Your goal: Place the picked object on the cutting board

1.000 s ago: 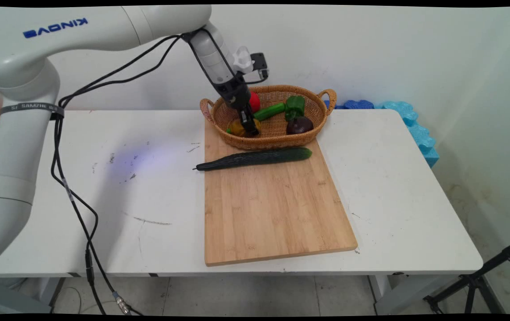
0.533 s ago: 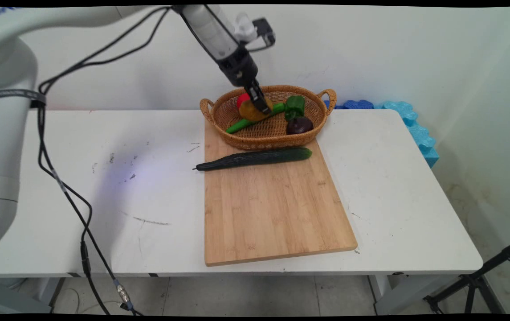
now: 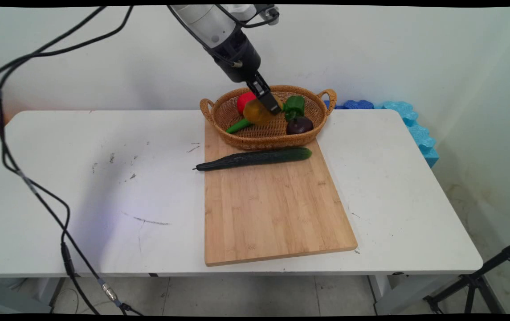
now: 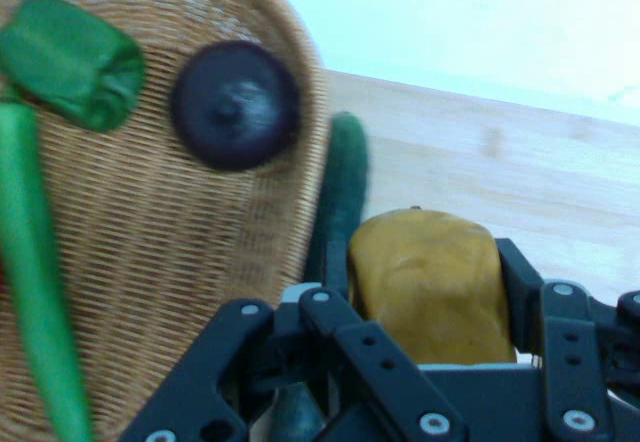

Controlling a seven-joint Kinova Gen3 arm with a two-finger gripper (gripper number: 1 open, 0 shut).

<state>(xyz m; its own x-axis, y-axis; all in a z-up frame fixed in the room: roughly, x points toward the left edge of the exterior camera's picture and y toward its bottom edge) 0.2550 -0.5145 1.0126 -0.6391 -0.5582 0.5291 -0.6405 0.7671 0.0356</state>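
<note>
My gripper [image 3: 267, 101] [image 4: 425, 292] is shut on a yellow pepper [image 3: 258, 113] [image 4: 432, 282] and holds it in the air above the wicker basket [image 3: 237, 139] [image 4: 170, 262]. Inside the basket lie a red vegetable [image 3: 244, 101], a long green pepper [image 3: 238, 126] [image 4: 35, 292], a green bell pepper [image 3: 295, 106] [image 4: 70, 62] and a dark purple round vegetable [image 3: 299, 125] [image 4: 234, 104]. A long dark cucumber [image 3: 255, 158] [image 4: 342, 187] lies across the far end of the wooden cutting board [image 3: 272, 205] [image 4: 500, 172], just in front of the basket.
The white table [image 3: 103, 187] bears scuff marks on its left half. Black cables [image 3: 27, 183] hang down over the left side. Blue foam pieces [image 3: 410, 125] sit behind the table's right rear corner. A black tripod leg [image 3: 482, 276] stands at the lower right.
The gripper has lifted the yellow pepper up out of the basket's left part and carried it slightly right. The long green pepper has not shifted in the basket.
</note>
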